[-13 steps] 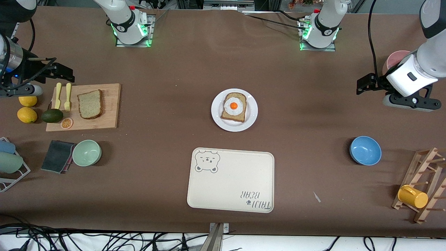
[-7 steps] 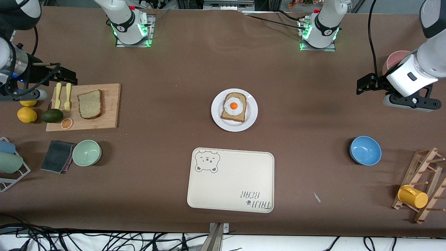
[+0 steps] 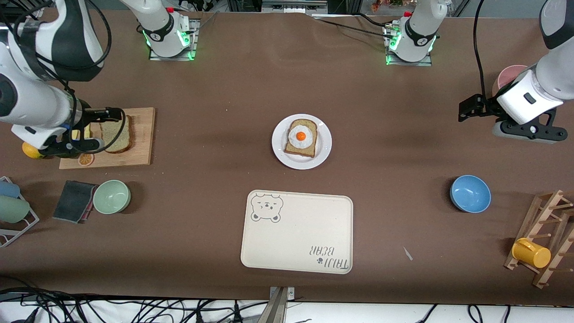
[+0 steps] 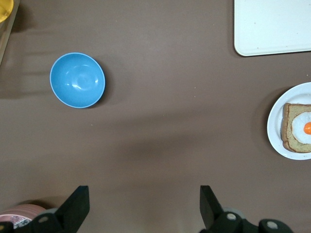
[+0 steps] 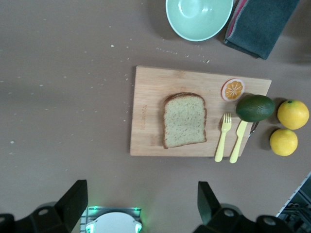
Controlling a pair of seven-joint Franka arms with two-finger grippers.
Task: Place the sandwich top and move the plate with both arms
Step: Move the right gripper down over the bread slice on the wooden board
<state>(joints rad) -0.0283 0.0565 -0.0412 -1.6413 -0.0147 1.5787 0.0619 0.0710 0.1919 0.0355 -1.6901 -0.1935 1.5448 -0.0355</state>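
Plate [image 3: 279,152] holds egg-topped slice [image 3: 302,137]. Sandwich top [image 5: 184,120] on cutting board [image 5: 146,121], right gripper [image 5: 141,206] spread above. Left gripper [image 4: 145,206] spread, waiting. Blue bowl [image 4: 77,80] apparently empty.

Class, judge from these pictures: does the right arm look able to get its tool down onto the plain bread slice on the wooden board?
Probably yes. The right tool hangs open over the cutting board, and the sandwich top lies flat with nothing on it; fork and knife lie apart beside it.

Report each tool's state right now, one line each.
Left gripper: open, empty, over bare table at the left arm's end; this arm waits.
Right gripper: open, empty, above the cutting board with the sandwich top.
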